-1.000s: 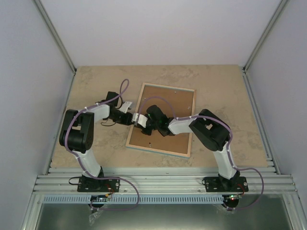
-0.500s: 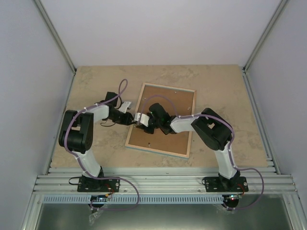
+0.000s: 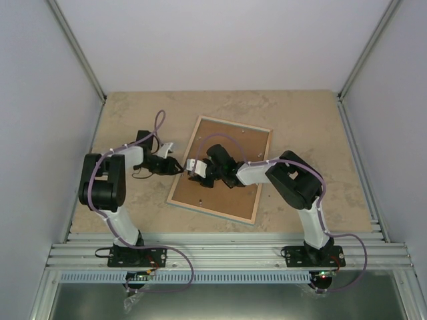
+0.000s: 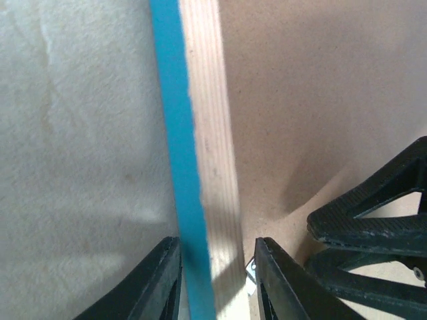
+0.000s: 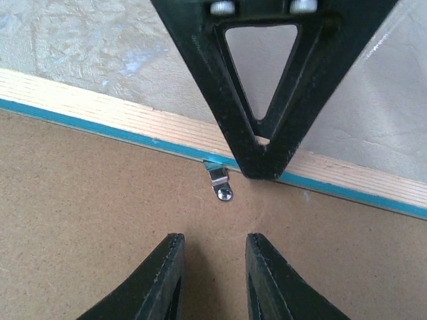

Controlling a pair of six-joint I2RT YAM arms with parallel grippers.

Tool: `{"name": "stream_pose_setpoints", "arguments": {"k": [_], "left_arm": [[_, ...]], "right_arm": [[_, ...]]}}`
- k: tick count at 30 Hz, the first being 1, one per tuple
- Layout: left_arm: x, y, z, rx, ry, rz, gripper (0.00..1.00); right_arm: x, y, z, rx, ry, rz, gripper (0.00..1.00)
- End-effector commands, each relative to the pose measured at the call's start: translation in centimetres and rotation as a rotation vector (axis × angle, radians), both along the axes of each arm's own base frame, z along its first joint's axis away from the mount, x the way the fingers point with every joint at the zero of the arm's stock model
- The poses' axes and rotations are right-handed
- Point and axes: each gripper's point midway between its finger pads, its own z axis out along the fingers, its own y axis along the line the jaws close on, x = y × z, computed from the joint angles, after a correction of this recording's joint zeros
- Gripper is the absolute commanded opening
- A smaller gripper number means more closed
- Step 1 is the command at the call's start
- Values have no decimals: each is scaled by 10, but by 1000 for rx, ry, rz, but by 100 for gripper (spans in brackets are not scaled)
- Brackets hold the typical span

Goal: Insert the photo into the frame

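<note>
The frame lies back-up on the table, its brown backing board facing me. The photo is hidden from every view. My left gripper sits at the frame's left rail. In the left wrist view its open jaws straddle the turquoise and wood rail, with a thin gap on the board side. My right gripper hovers just inside that rail over the board. Its jaws are open and hold nothing, pointing at a small metal clip. A left finger stands on the rail beyond it.
The beige table is walled by white panels at the back and both sides. An aluminium rail runs along the near edge, by the arm bases. The right gripper's fingers show at the right of the left wrist view.
The frame's near-left corner has swung left and the frame has turned slightly. The left arm has drawn back to the left with it, and its jaws have widened.
</note>
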Motion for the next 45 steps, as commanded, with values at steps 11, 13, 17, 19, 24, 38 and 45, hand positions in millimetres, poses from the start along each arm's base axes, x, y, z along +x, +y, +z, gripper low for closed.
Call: {"name": "stream_pose_setpoints", "arguments": {"k": [11,13,17,19,24,38,45], "left_arm": [[24,15,8,-42,-12,59,39],[44,15,11,-16,-45,54,43],[76,4,13,7,-71,30,47],[86,-7,9,17,-69,5,48],[107,-26,-1,46,-78,5,53],[100,3,-35,367,-25,315,0],[93,6,-46,369,16,358,0]], "right_arm": [[-18,-26,-49,-139,80,-1,28],[-19,-28,-51,-145,80,4,28],[-23,-32,-52,-144,72,13,28],[-23,-33,-52,-146,72,12,28],[-22,-33,-51,-145,66,9,29],[-6,-27,-31,-90,25,-78,39],[-9,-10,-39,-71,40,-78,39]]}}
